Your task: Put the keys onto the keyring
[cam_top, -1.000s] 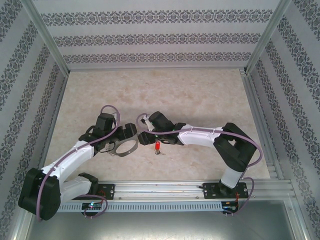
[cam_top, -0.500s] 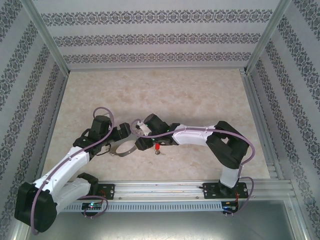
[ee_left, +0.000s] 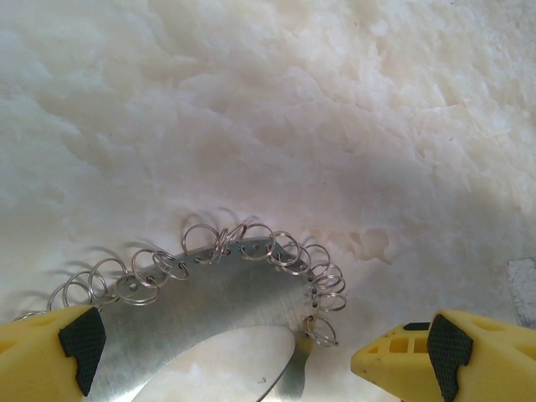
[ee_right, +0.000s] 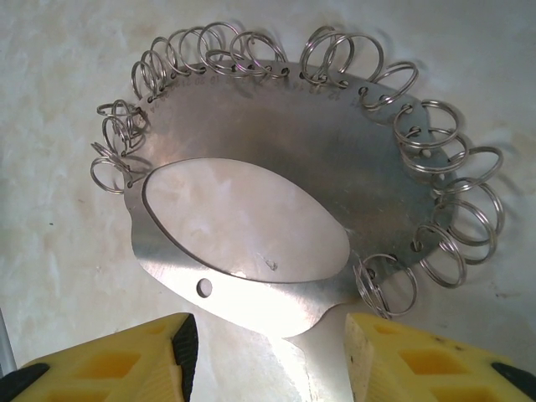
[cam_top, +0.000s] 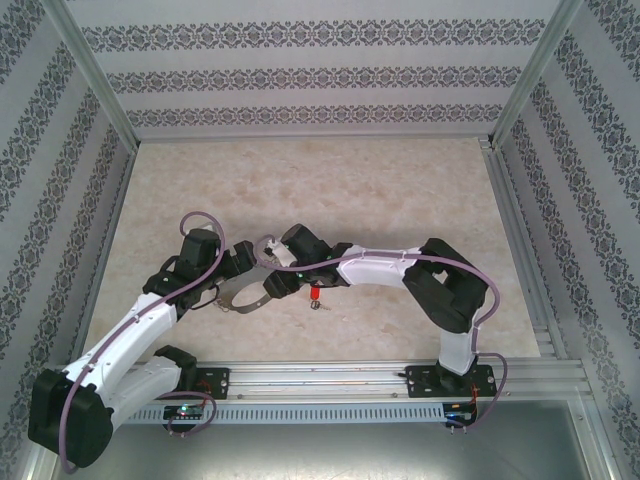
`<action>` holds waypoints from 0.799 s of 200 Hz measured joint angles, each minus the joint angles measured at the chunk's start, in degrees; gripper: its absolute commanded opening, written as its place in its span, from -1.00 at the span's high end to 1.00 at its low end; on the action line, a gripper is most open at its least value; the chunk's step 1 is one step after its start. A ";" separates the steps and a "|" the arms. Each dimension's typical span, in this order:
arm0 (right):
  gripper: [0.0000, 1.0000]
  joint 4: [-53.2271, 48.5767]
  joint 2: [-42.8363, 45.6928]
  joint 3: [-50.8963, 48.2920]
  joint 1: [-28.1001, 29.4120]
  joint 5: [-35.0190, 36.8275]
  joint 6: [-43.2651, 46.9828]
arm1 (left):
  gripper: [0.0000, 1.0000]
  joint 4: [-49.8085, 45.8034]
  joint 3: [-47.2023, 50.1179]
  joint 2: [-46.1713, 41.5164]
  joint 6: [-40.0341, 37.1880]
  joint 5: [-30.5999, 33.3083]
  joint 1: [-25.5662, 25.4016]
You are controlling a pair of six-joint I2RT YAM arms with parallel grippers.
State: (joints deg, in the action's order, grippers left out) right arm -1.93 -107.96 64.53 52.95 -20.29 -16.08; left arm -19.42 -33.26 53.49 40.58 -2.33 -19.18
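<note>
From above, I see both arms reaching to the front middle of the pale marbled counter (cam_top: 350, 180). Their grippers meet over the keyring (cam_top: 243, 299), a flat grey metal loop lying there. The left gripper (cam_top: 245, 265) is at the loop's far left side and the right gripper (cam_top: 277, 284) is at its right side. The key (cam_top: 315, 293) is tiny, with a red head and a silver end. It lies on the counter just right of the right gripper, apart from the keyring.

The left wrist camera adds detail. The left gripper (ee_left: 255, 356) is released, its yellow fingers wide apart. Part of the keyring (ee_left: 218, 289) lies between them, small wire rings along its rim.

The right wrist camera shows most of the keyring (ee_right: 335, 159): an oval opening in the plate, wire rings fringing its edge, and a broad, rounded side facing the spread fingers of the right gripper (ee_right: 268, 356), which is also released.
</note>
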 measured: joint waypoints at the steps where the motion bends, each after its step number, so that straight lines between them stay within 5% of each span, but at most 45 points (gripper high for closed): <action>1: -0.01 0.00 -0.02 0.02 0.02 0.00 0.00 | -1.00 0.02 0.00 0.00 0.00 0.00 0.00; 160: 0.01 -0.09 -3.30 2.56 -0.37 -0.13 0.02 | -1.00 -0.61 -0.04 0.00 0.00 0.04 0.00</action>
State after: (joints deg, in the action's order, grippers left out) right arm -2.02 -111.26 67.09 52.58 -20.43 -16.05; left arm -20.03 -33.30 53.49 40.58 -2.28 -19.18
